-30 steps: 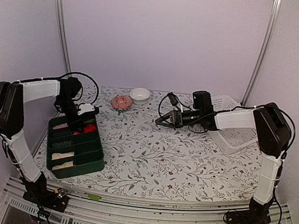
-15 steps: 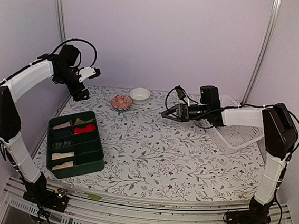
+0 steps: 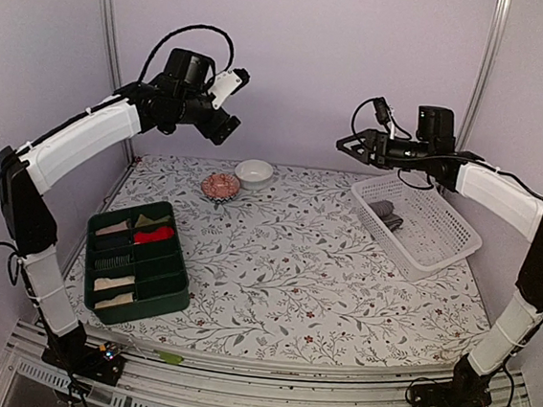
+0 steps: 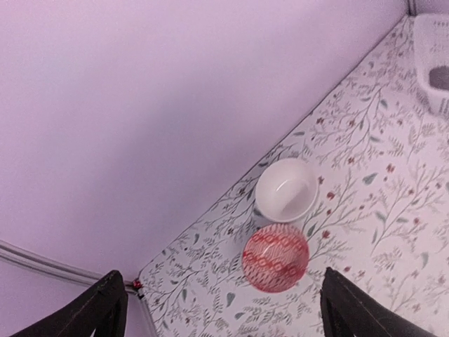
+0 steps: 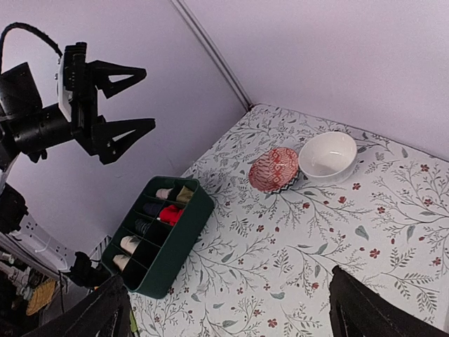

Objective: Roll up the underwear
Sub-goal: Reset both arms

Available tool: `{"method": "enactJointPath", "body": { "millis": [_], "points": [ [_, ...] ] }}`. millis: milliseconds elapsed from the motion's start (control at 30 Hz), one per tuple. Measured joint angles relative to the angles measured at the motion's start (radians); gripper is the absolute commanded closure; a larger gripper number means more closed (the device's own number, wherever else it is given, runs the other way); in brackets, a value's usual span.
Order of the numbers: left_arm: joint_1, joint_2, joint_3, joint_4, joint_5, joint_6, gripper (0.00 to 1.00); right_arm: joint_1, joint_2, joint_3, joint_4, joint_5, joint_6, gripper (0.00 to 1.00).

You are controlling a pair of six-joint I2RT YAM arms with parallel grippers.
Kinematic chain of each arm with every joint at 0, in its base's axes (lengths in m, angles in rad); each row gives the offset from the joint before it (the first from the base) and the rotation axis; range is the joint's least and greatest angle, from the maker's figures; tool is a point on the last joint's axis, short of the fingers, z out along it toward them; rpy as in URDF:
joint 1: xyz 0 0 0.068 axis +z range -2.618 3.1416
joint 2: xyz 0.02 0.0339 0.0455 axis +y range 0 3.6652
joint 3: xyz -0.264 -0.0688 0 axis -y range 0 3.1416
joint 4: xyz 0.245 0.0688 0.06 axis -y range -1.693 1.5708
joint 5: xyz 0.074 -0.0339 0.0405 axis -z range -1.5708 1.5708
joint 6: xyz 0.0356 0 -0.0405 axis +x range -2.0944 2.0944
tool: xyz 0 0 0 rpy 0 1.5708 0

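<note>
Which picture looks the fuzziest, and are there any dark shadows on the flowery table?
Left wrist view: the softest one, the white bowl and red bowl have slightly fuzzy edges. Right wrist view: sharper, the leaf prints look crisp and the green tray shows clearly. Top external view: even, gentle light, no hard shadows or glare on the table.

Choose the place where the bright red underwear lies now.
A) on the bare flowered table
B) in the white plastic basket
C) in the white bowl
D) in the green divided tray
D: the red underwear sits inside one compartment of the green divided tray, as both the top view and the right wrist view show.
</note>
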Motion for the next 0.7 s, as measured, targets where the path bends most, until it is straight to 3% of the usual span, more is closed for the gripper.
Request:
{"method": "enactJointPath", "body": {
  "millis": [167, 533, 700],
  "points": [
    [-0.010, 0.026, 0.032, 0.020, 0.136, -0.196, 0.04, -0.054, -0.120, -0.069, -0.039, 0.087, 0.002, 0.01],
    [-0.009, 0.000, -0.351, -0.011, 0.298, -0.542, 0.04, -0.077, -0.340, -0.451, -0.061, 0.171, 0.048, 0.01],
    [-0.009, -0.003, -0.388, -0.012, 0.306, -0.626, 0.04, -0.077, -0.376, -0.597, -0.050, 0.187, 0.120, 0.01]
  ]
}}
